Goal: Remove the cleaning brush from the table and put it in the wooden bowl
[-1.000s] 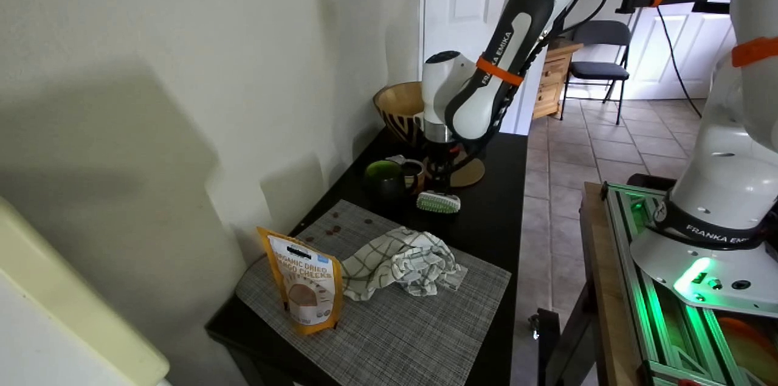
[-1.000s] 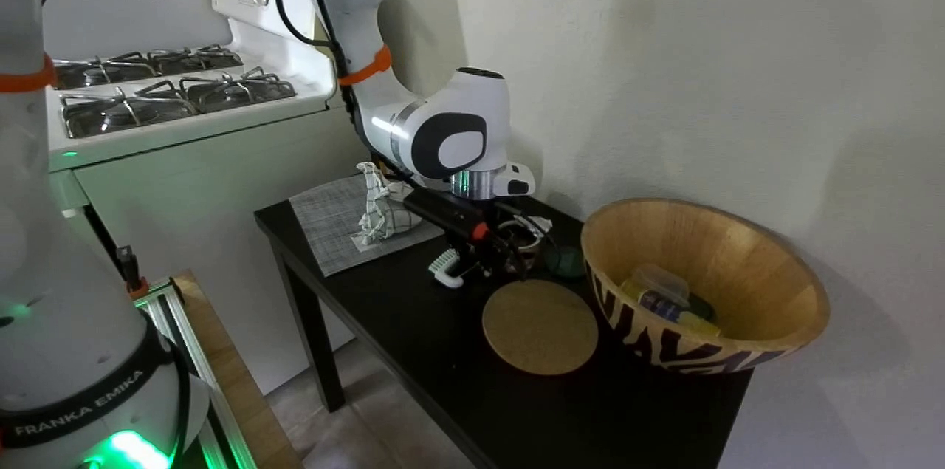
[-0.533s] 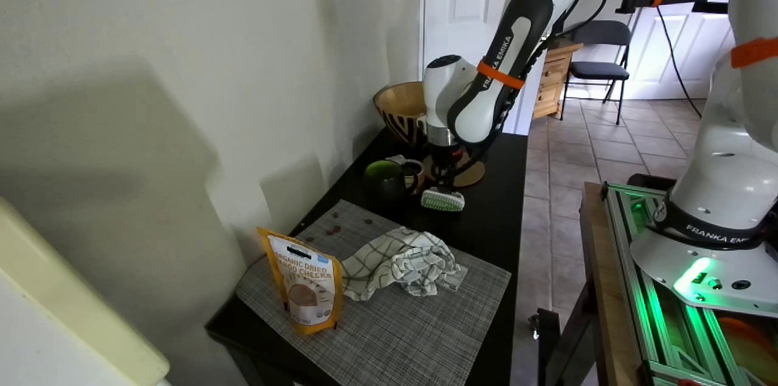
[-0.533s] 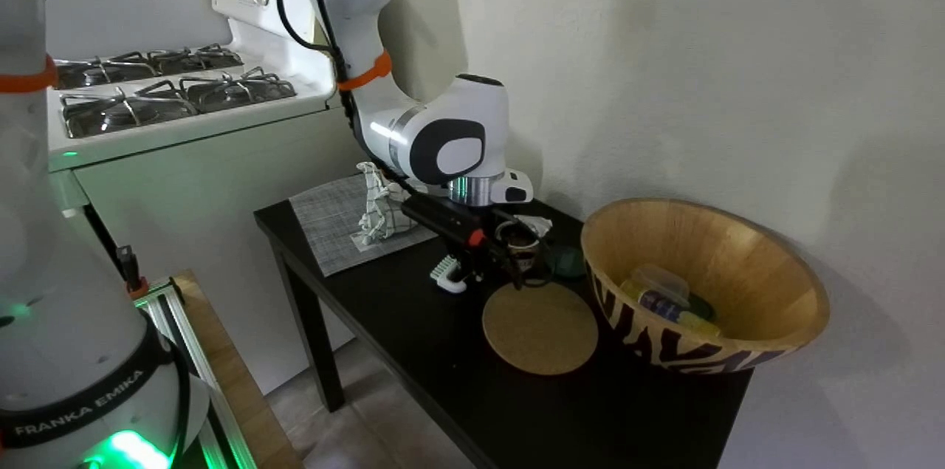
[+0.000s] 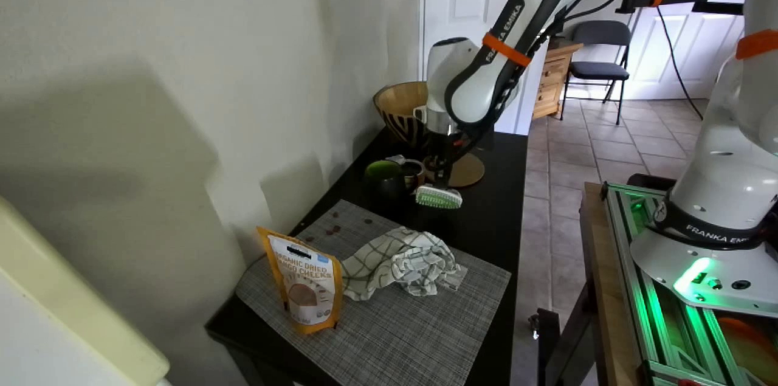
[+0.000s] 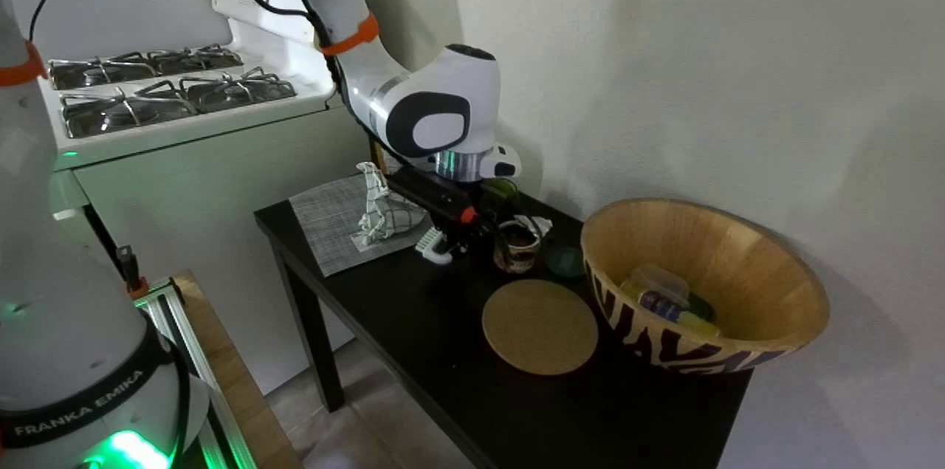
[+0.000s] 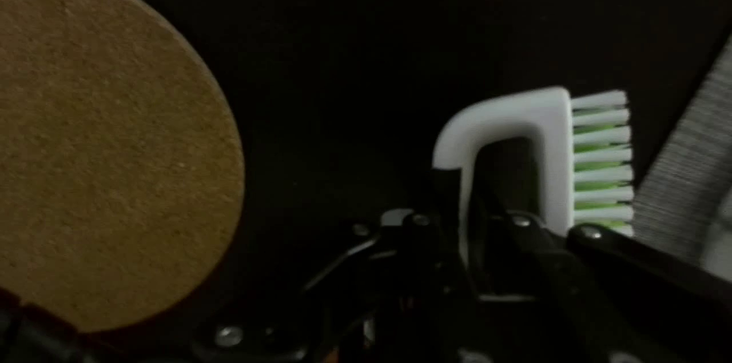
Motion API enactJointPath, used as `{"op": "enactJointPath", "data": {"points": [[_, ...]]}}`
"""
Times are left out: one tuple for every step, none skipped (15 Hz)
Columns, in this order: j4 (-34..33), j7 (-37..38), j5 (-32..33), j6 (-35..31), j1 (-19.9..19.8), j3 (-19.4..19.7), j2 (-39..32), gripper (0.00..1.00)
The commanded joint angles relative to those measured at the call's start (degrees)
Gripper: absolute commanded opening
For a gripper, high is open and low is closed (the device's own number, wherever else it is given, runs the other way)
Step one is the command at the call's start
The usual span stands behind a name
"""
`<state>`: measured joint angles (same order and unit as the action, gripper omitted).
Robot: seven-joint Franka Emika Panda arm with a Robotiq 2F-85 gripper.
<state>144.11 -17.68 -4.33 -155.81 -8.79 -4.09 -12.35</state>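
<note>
Higher in both exterior views than a moment ago are the gripper (image 7: 468, 203) and the cleaning brush (image 7: 556, 168), raised together. The gripper's jaws are drawn in on the brush's white handle (image 7: 457, 134), which is pinched between them. The brush is held over the black counter (image 6: 650, 417), its white and green bristles (image 7: 600, 157) pointed to three o'clock in the wrist view. There, a round cork mat (image 7: 114, 151) is shown at nine o'clock, and a grey placemat (image 7: 692, 168) past the bristles at three. In an exterior view, a patterned mug (image 6: 517, 258) is found near the gripper at three o'clock, and a green mug (image 6: 500, 193), hidden a moment ago, is uncovered between one and two. Farther out, the wooden bowl (image 6: 760, 292), well apart from the brush, is set between three and four o'clock, with a clear container (image 6: 662, 281) and a yellow object (image 6: 698, 323) seen inside. In an exterior view, a checked towel (image 5: 401, 267) is bunched on the placemat at seven o'clock, and an orange-edged pouch (image 5: 307, 289) is stood there at eight.
</note>
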Motion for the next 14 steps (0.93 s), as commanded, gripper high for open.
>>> {"op": "enactJointPath", "data": {"points": [[4.4,-15.5,-14.8,9.1,-11.9,-14.2,14.0,0.05],[3.4,-19.7,-19.4,12.1,-12.7,-12.2,16.2,0.05],[3.4,-21.5,-24.1,13.9,-12.1,-9.9,19.2,0.05],[2.7,-20.9,-26.0,15.0,-6.6,-1.7,21.1,0.05],[2.1,-20.5,-25.9,15.8,-6.5,1.5,22.7,0.05],[0.7,-20.3,-25.9,17.2,-6.2,5.4,23.6,0.05],[-0.6,-19.4,-25.3,17.5,-6.1,8.8,24.3,0.05],[-2.4,-18.4,-24.8,17.1,-6.0,11.8,23.9,0.05],[-4.6,-17.8,-24.8,15.7,-6.1,14.4,22.4,0.05],[-6.2,-17.2,-25.3,15.1,-6.0,16.7,22.2,0.05],[-8.0,-16.4,-25.8,14.0,-6.0,18.6,21.0,0.05],[-9.9,-15.6,-26.9,12.4,-5.7,19.9,19.1,0.05],[-11.1,-14.5,-28.0,10.9,-5.6,20.9,18.1,0.05],[-12.4,-13.5,-29.7,8.0,-5.1,21.3,16.2,0.05]]}}
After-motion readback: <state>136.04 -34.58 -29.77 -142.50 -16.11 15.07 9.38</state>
